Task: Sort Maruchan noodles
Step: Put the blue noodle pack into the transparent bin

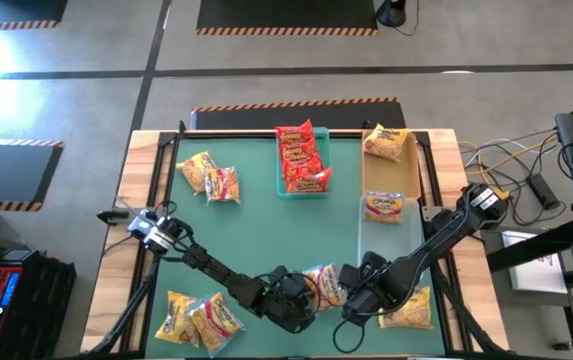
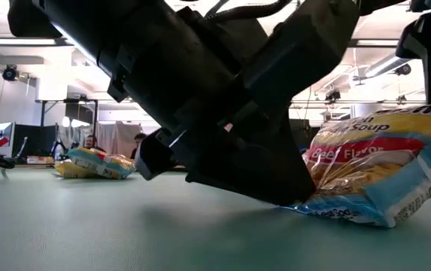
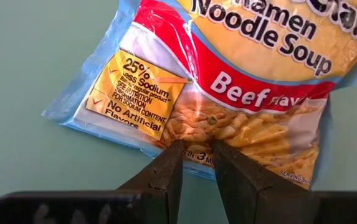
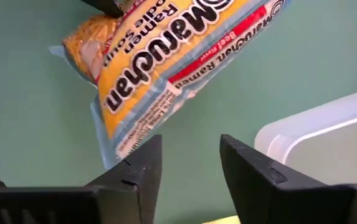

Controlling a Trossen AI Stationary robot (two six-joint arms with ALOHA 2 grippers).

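The left hand (image 3: pixel 197 163) sits low on the green surface (image 1: pixel 256 220), nearly together, pinching the edge seam of the beef Maruchan packet (image 1: pixel 322 284) at the near middle. It should lift gently (a thin seam could slip). Just right of the packet, the right hand (image 4: pixel 190 163) hovers parted and empty beside the clear tray (image 4: pixel 328 143).

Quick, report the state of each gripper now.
Left gripper: fingers nearly shut, pinching the edge of the beef ramen packet.
Right gripper: open, holding nothing, beside the same packet and the clear tray.
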